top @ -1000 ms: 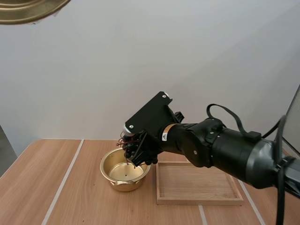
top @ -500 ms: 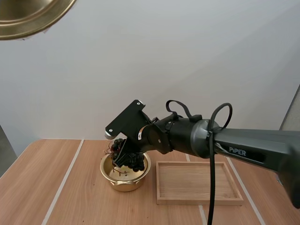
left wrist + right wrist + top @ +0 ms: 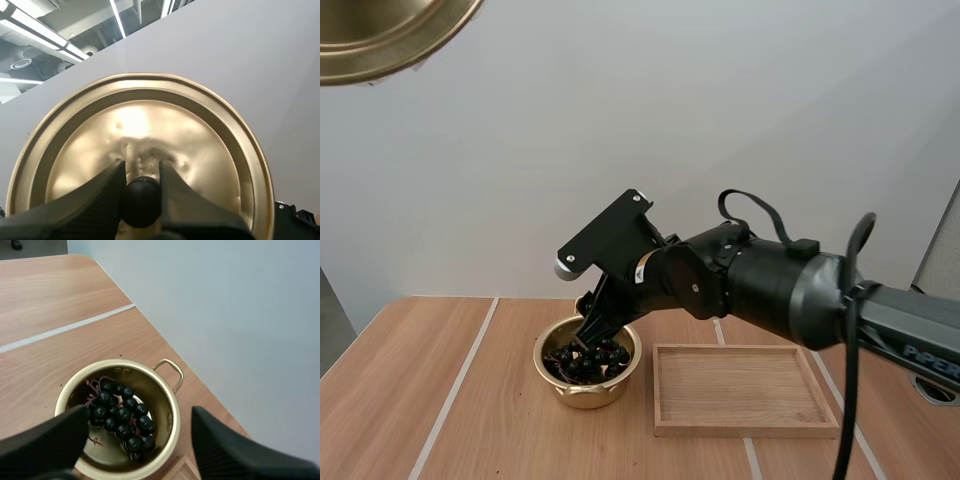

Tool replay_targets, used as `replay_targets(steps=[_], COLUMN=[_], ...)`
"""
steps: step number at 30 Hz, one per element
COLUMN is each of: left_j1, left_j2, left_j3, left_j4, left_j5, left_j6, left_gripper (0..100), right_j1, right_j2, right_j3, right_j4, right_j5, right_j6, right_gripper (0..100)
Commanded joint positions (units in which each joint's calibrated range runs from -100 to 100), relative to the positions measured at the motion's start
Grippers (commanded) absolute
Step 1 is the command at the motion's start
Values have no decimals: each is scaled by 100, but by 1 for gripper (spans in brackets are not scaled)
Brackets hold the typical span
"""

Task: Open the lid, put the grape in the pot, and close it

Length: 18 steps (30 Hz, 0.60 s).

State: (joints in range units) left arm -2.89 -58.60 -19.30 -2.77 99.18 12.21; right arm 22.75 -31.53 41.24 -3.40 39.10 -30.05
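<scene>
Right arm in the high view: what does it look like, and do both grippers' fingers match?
Right arm: black, rounded housings, grey PiPER lettering, small yellow label near the wrist. Right gripper's fingers and left gripper's fingers are matching black tapered wedges.

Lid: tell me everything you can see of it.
The lid is a round, gold-coloured metal disc with a stepped rim and a shiny, slightly dimpled face. A black knob sits at its centre, pinched by the left pincer. It is off the pot, held high in the air; nothing else touches it.
</scene>
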Motion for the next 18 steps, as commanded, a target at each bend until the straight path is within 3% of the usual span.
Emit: replay_targets(steps=[1, 2, 3, 12, 18], left_j1=[-14, -14, -14, -14, -14], left_j2=[26, 26, 40, 386, 643], left_j3=[67, 96, 171, 882, 1732], left_j4=[55, 55, 55, 55, 44], left_j5=[2, 2, 2, 3, -347], left_j6=[-48, -48, -48, -48, 90], left_gripper=[0, 0, 0, 0, 0], right_j1=[-4, -4, -4, -4, -18], right_j2=[-450, -575, -735, -2319, -3597], right_j3=[-38, -38, -38, -7, 292], right_j4=[-34, -34, -34, -49, -661], right_j5=[697, 864, 1063, 3017, 4003], right_j6=[-20, -20, -20, 326, 683], right_gripper=[31, 10, 0, 0, 0])
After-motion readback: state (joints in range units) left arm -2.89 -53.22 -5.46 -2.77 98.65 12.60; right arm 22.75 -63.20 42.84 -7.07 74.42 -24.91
